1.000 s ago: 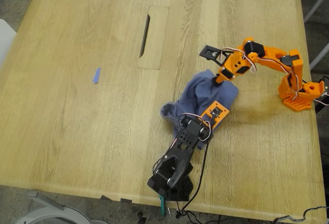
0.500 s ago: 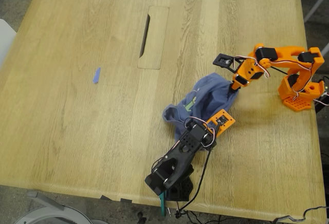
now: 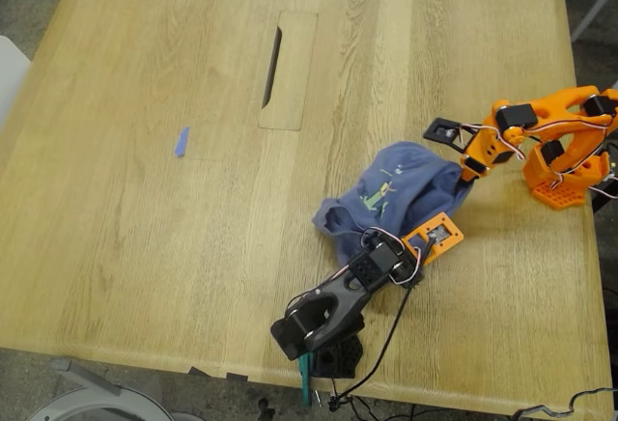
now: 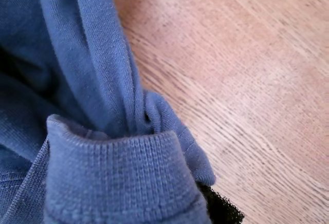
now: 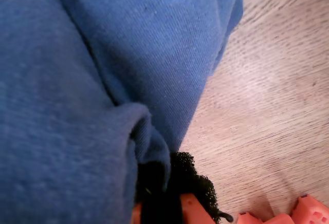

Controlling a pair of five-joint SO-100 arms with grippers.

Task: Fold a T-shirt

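T-shirt [image 3: 401, 194] print visible only in exterior view; wrist views show both hands clamping T-shirt fabric.

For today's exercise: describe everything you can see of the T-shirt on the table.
The T-shirt is blue-purple knit cotton, bunched in a rumpled heap on the wooden table, toward the exterior view's right. A small colourful chest print with a green and yellow figure faces up. One pincer pinches an edge beside the orange arm; the black arm grips another. Ribbed hem shows in the wrist views.

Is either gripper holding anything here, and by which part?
Both grip the T-shirt: my first gripper on a ribbed hem fold, my second gripper on a bunched edge.
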